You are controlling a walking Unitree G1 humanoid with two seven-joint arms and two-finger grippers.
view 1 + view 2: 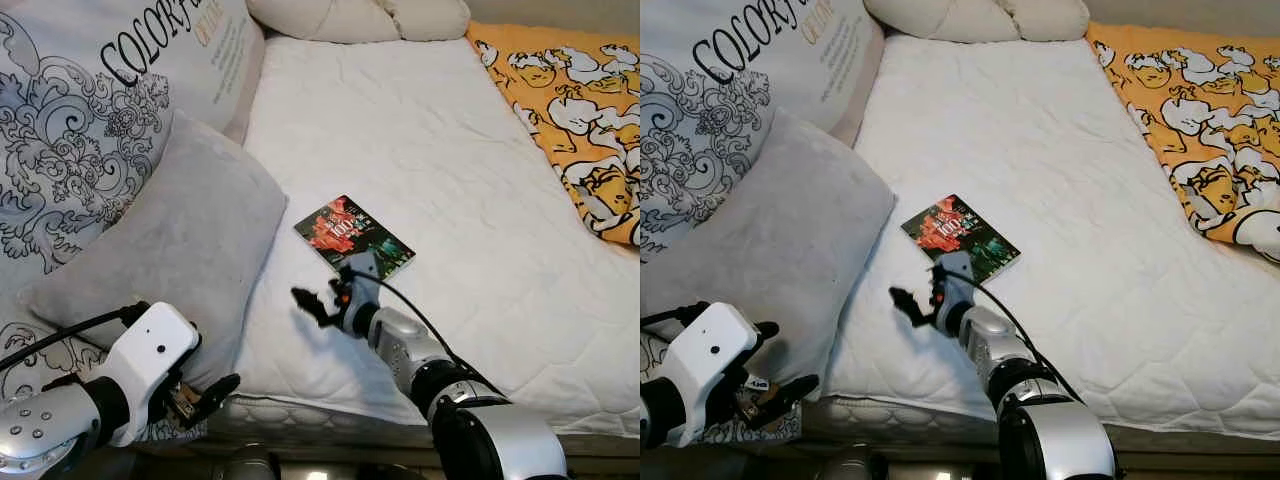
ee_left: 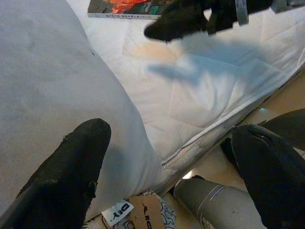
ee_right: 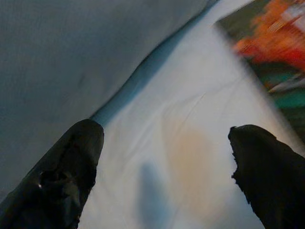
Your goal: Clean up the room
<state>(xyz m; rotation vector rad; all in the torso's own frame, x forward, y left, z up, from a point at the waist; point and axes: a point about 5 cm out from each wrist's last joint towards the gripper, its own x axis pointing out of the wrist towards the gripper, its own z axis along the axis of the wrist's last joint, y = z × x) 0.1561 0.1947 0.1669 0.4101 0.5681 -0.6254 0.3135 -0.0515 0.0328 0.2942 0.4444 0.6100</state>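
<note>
In the left eye view, a white quilted mattress [image 1: 420, 160] runs from the near edge to the far end, where two cream pillows [image 1: 350, 18] lie. An orange patterned blanket [image 1: 575, 110] covers its far right side, and a grey pillow [image 1: 170, 240] leans over its near left edge against a large printed cushion [image 1: 90, 110]. Between the grey pillow and the blanket the white sheet lies bare and open. A book [image 1: 353, 236] with a dark, red-splashed cover lies flat on the near middle of the mattress, just right of the grey pillow. The right gripper [image 1: 318, 303] hovers over the sheet at the book's near left corner, its fingers spread. The left gripper [image 1: 205, 395] sits low at the near left, in front of the grey pillow's lower corner by the mattress edge.

The right eye view shows the same layout, with the book [image 1: 960, 237] just beyond the right gripper [image 1: 912, 303].

In the left wrist view, the two black fingers [image 2: 71, 171] stand wide apart, the grey pillow against one and the mattress edge seam between them; the book's edge sits far off.

In the right wrist view, the spread fingers [image 3: 62, 171] frame bare sheet, with the grey pillow on one side and the blurred book [image 3: 271, 62] on the other.
</note>
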